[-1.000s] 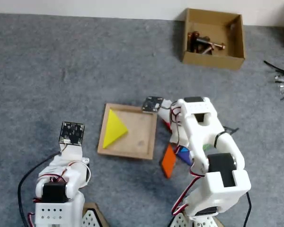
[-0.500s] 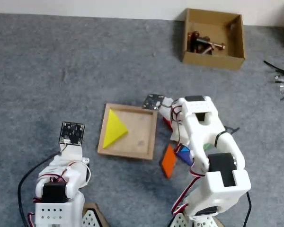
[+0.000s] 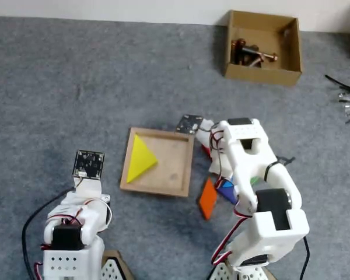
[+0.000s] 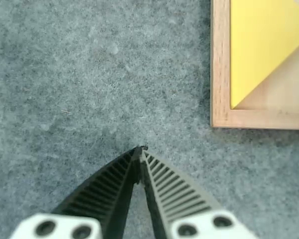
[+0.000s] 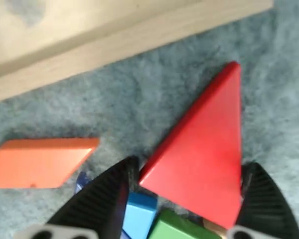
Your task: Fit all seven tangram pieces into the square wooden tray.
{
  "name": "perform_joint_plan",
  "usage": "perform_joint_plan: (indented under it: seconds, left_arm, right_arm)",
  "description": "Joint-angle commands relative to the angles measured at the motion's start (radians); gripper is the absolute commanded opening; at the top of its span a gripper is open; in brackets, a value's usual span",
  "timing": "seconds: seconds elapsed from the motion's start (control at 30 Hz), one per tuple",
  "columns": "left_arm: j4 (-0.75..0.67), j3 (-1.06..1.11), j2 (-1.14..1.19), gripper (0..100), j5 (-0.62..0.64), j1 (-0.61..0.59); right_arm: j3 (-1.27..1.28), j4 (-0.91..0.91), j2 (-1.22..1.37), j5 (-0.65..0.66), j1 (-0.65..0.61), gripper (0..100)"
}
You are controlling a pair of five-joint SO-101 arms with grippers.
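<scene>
The square wooden tray (image 3: 181,175) lies mid-table with a yellow triangle (image 3: 140,158) in its left part. My right gripper (image 5: 189,167) is just off the tray's right edge (image 5: 129,40). Its fingers (image 5: 109,194) press against both sides of a red triangle (image 5: 204,144). Under and beside that triangle lie a green piece (image 5: 172,226), a light blue piece (image 5: 139,209) and an orange parallelogram (image 5: 40,162). The parallelogram (image 3: 207,198) and a blue piece (image 3: 226,190) lie beside the right arm. My left gripper (image 4: 139,149) is shut over bare carpet, near the tray corner (image 4: 220,119) with the yellow triangle (image 4: 269,45).
A cardboard box (image 3: 262,73) holding metal items stands at the back right. Cables (image 3: 344,96) lie at the right edge. Grey carpet is open behind and left of the tray.
The right arm's wrist has shifted slightly toward the back of the table. The left arm and the tray have not moved.
</scene>
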Motion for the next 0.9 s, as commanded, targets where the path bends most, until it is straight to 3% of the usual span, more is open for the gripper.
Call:
perform_joint_plan:
  seconds: [0.0,0.17,0.5,0.67,0.87]
  left_arm:
    - [0.003,0.018,-0.01,1,0.002,0.012]
    - [0.003,0.018,-0.01,1,0.002,0.012]
    - [0.003,0.018,-0.01,1,0.002,0.012]
    - [0.003,0.018,-0.01,1,0.002,0.012]
    - [0.003,0.018,-0.01,1,0.002,0.012]
  right_arm:
    - [-0.035,-0.008,-0.002,-0.014,-0.028,22.4]
    - [-0.035,-0.007,-0.002,-0.014,-0.056,18.8]
    - [-0.14,0.166,-0.004,-0.018,-0.09,15.6]
    - [-0.255,0.24,-0.002,-0.112,-0.09,10.9]
    - [-0.317,0.286,-0.002,-0.123,-0.091,10.9]
